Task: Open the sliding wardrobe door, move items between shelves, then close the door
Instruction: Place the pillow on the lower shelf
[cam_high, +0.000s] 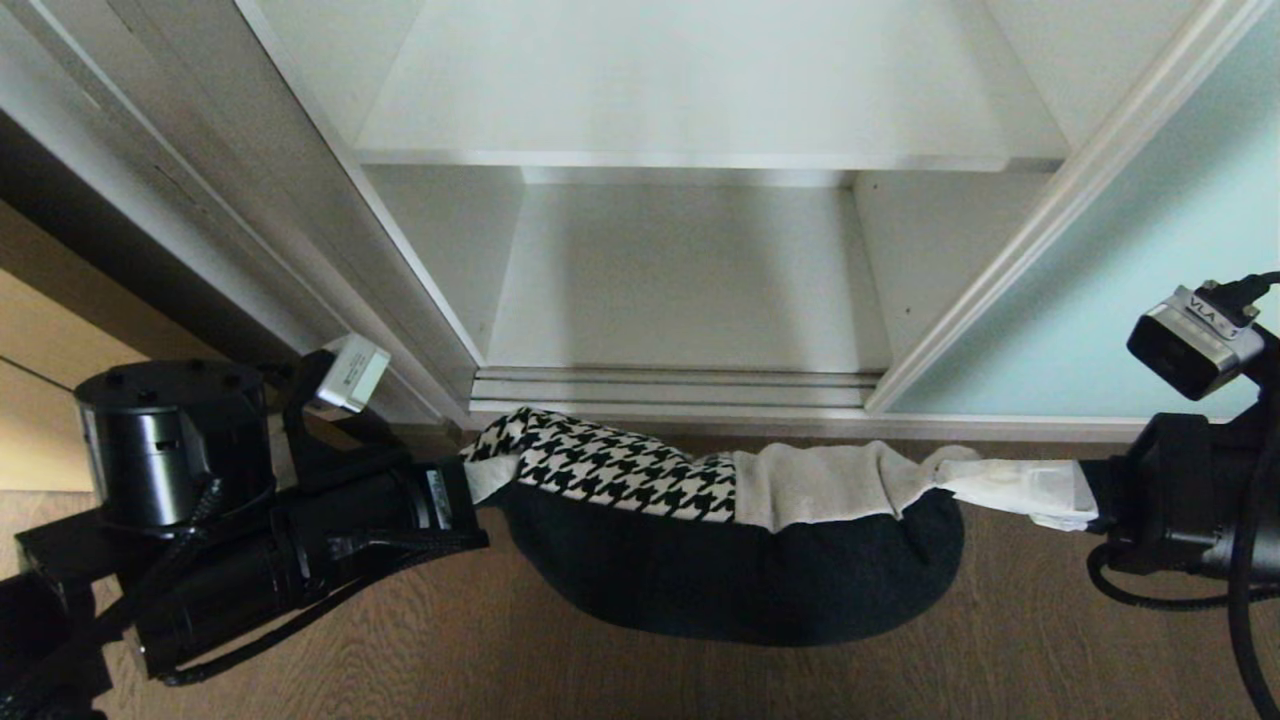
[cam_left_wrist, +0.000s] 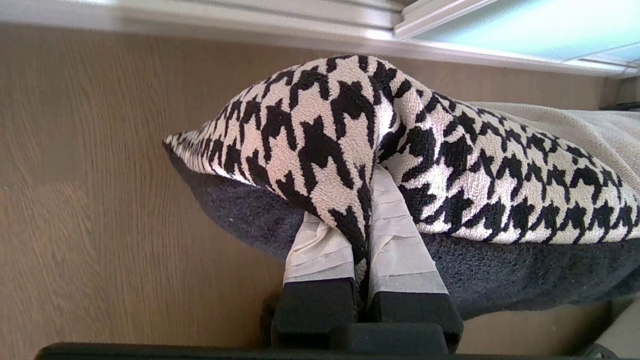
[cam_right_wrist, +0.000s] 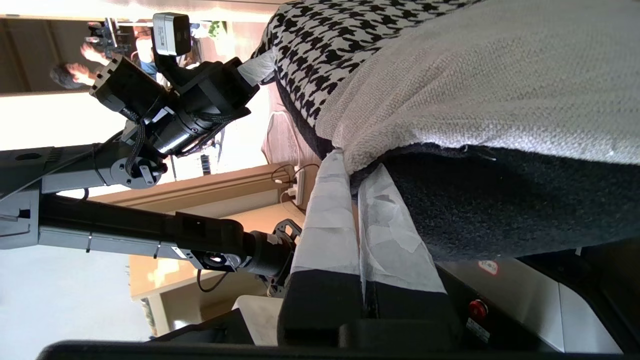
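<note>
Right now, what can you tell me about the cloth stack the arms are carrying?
The stack is soft folded cloth: a black-and-white houndstooth piece and a beige knit piece on top, thick dark navy cloth beneath. It hangs in the air, sagging in the middle, above the wood floor before the open wardrobe. The left gripper pinches one end, the right gripper the other, both jaws shut on it. Nothing else touches it.

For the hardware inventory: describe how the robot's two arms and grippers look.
Both arms are matte black. The left gripper and right gripper have black fingers wrapped in white tape. Each wrist carries a silver-grey camera block; the right one reads "VLA". Black cables loop beside both wrists.
</note>
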